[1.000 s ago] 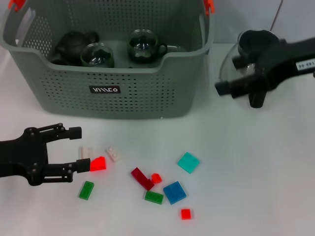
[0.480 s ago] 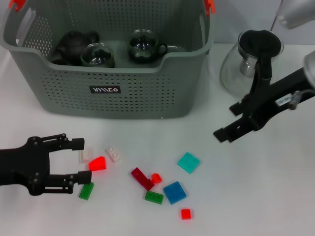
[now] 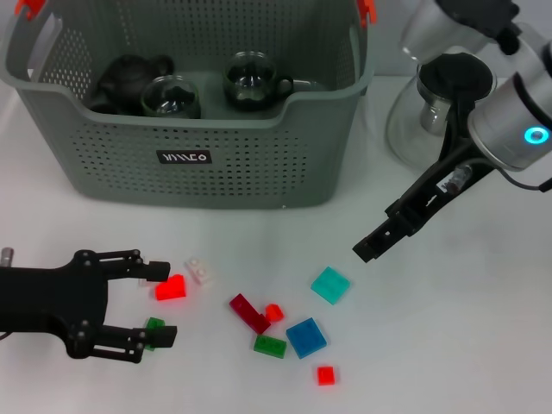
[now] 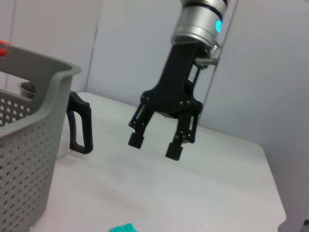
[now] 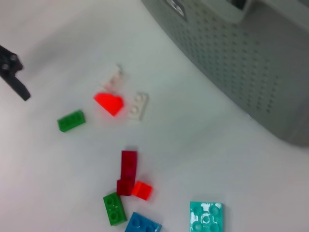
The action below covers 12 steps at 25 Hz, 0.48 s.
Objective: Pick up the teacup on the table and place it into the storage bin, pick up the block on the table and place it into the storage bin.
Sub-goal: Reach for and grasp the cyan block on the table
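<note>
Head view: my left gripper (image 3: 160, 302) gapes empty high over the green block (image 3: 154, 329); closing off-centre down there could flick it toward six o'clock, while my right gripper (image 4: 155, 144) hangs open.

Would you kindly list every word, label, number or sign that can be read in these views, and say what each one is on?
Black label on the front of the storage bin: white characters, too blurred to read with confidence.
White sticker on the right gripper, seen in the left wrist view: print too small to read.
Nothing legible shows on the blocks, the teacups or the glass pot.
</note>
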Each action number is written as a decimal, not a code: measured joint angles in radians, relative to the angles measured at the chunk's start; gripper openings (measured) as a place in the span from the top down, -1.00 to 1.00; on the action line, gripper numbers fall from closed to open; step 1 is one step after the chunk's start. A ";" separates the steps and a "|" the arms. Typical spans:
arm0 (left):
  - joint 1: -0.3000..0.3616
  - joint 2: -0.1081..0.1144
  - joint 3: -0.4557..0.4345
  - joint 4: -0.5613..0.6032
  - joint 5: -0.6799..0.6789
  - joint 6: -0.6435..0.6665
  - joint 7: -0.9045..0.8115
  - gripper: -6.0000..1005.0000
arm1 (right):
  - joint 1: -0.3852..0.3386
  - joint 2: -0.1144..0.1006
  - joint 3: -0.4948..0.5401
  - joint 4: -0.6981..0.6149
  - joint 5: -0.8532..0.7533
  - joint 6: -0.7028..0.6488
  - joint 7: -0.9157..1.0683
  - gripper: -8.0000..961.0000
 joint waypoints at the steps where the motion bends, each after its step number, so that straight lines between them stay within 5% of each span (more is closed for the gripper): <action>1: -0.003 0.000 0.006 0.001 0.000 -0.006 0.006 -0.71 | 0.015 0.000 -0.003 0.021 -0.012 0.003 0.010 -0.90; 12: -0.032 -0.009 0.015 0.017 0.032 -0.032 0.022 -0.71 | 0.120 0.001 -0.065 0.206 -0.046 0.084 0.045 -0.90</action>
